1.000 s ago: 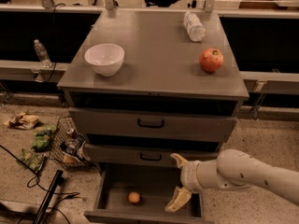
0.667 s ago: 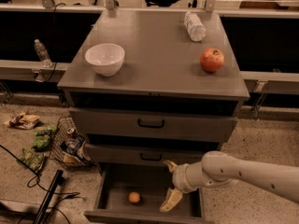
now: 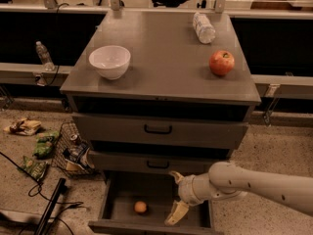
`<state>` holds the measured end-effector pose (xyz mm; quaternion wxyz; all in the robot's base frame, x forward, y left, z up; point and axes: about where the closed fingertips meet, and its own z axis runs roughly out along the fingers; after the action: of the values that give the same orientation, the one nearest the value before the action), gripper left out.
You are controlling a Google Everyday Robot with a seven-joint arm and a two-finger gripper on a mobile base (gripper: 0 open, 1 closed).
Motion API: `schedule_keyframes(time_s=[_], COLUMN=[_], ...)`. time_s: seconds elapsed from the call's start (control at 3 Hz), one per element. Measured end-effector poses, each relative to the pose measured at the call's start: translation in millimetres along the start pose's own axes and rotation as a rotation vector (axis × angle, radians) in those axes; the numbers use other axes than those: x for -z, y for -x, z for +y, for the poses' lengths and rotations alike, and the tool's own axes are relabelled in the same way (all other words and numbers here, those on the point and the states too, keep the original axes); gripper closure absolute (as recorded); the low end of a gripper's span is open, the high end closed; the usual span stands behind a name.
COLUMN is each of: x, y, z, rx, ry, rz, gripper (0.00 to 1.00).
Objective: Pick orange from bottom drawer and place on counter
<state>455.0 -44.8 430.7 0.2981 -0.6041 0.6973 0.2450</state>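
The orange [image 3: 141, 207] lies on the floor of the open bottom drawer [image 3: 117, 197], left of its middle. My gripper [image 3: 175, 196] hangs over the right half of that drawer, a short way right of the orange and not touching it. Its two pale fingers are spread apart, one near the drawer above and one [image 3: 176, 213] low by the drawer's front. It holds nothing. The counter [image 3: 164, 58] is the grey top of the cabinet.
On the counter stand a white bowl [image 3: 110, 61] at left, a red apple [image 3: 221, 62] at right and a lying plastic bottle [image 3: 203, 27] at the back right. The two upper drawers are shut. A wire basket [image 3: 71, 148], wrappers and cables lie on the floor at left.
My gripper and arm have moved left over the bottom drawer, closer to the orange. The orange has not moved.
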Motion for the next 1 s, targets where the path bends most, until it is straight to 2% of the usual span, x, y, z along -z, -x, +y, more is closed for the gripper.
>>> schedule_keyframes(time_s=[0.33, 1.0], x=[-56, -136], y=[-28, -70], z=[-16, -15], rx=[-0.005, -0.055], ry=[0.021, 0.078], rz=[-0.026, -0.075], gripper=[0.00, 0.00])
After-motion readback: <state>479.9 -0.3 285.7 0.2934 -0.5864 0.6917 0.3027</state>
